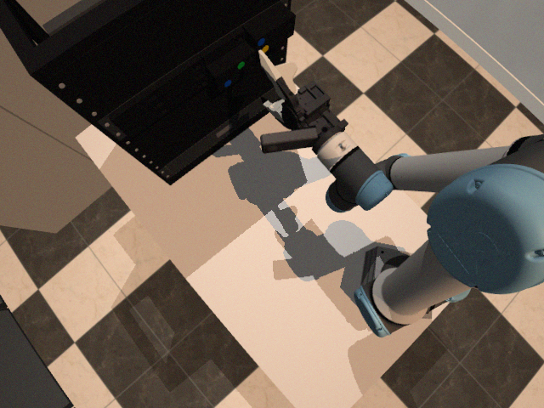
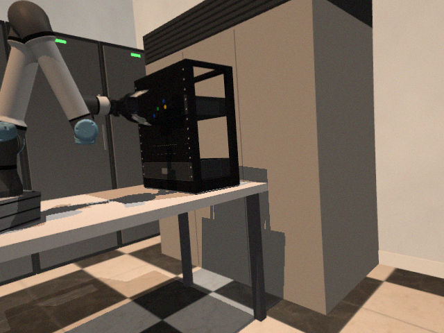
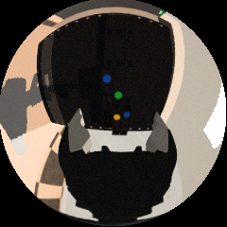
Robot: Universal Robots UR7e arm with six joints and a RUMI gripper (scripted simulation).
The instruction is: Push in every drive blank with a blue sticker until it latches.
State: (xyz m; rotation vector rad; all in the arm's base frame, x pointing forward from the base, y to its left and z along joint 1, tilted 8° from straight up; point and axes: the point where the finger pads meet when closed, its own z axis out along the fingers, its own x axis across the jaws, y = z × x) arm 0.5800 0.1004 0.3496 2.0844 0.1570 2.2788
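A black open-frame rack (image 2: pixel 186 129) stands on the table near its far end. Its front face carries drive blanks marked with round stickers: two blue (image 3: pixel 107 78) (image 3: pixel 127 114), one green (image 3: pixel 118 95) and one orange (image 3: pixel 116 116). The same stickers show in the overhead view, with blue ones (image 1: pixel 261 42) (image 1: pixel 227 82), green (image 1: pixel 240 65) and orange (image 1: pixel 264 48). My gripper (image 3: pixel 118 110) is open and empty. It points at the rack's front, close to the stickered blanks, with its fingertips just short of the face (image 1: pixel 269 81) (image 2: pixel 142 108).
A tall beige cabinet (image 2: pixel 286 143) stands right behind the rack. The table edge (image 2: pixel 258 186) lies just past the rack. The arm's base (image 1: pixel 386 290) sits on the table's other end. Dark cabinets (image 2: pixel 107 107) line the back wall.
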